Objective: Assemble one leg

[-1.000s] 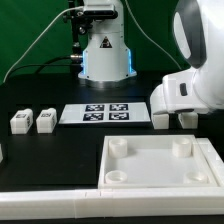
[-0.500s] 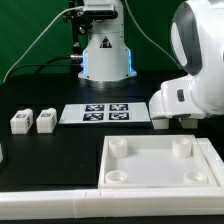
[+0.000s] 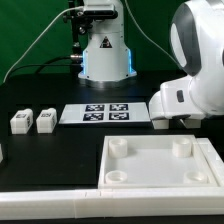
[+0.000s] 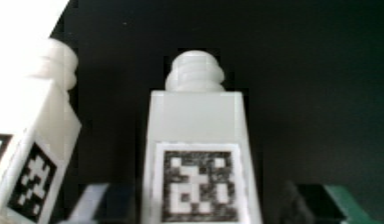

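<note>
Leg lies flat between fingers with gaps on both sides, so gripper is open and holds nothing. Second leg is just beside. Spot is near slab, at the exterior view's right. Step: grasp approach. Next move probably needs closing squarely on leg, then lifting. Arm has shifted slightly from a second ago and has barely moved since.

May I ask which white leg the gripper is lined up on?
The leg facing the wrist camera squarely, between the fingers of the gripper; its neighbour lies outside them.
</note>
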`<act>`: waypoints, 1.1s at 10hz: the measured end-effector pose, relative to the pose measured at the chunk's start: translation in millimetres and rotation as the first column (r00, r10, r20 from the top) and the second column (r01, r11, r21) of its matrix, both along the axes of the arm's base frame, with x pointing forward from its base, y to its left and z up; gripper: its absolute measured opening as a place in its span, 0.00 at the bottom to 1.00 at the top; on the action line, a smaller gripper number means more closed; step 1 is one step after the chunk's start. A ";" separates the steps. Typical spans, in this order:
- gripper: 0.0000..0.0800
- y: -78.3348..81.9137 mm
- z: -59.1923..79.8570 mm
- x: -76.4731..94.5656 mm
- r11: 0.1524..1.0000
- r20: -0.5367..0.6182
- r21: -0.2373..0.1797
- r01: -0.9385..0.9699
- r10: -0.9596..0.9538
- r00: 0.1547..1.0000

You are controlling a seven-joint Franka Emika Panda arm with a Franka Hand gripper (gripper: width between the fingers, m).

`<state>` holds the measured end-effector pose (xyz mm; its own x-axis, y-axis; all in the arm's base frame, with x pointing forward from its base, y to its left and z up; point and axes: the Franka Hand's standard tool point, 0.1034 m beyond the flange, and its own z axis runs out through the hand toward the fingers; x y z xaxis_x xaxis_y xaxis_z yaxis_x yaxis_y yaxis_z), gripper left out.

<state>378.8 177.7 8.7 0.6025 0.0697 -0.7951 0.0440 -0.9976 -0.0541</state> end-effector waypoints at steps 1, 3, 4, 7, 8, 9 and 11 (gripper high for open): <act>0.36 0.0 0.0 0.0 1.000 0.000 0.000 0.000 0.000 1.000; 0.36 0.0 0.0 0.0 1.000 0.000 0.000 0.000 0.000 1.000; 0.36 0.0 0.0 0.0 1.000 0.000 0.000 0.000 0.000 1.000; 0.36 0.0 0.0 0.0 1.000 0.000 0.000 0.000 0.000 1.000; 0.36 -0.4 0.9 1.6 1.000 0.002 0.000 0.002 -0.002 1.000; 0.36 -4.3 10.9 11.4 1.000 0.009 0.013 -0.004 0.004 1.000; 0.36 -13.2 46.5 38.6 0.999 0.041 0.039 -0.016 0.014 0.999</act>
<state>417.4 164.5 55.2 0.6333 0.1097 -0.7661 0.0619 -0.9939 -0.0912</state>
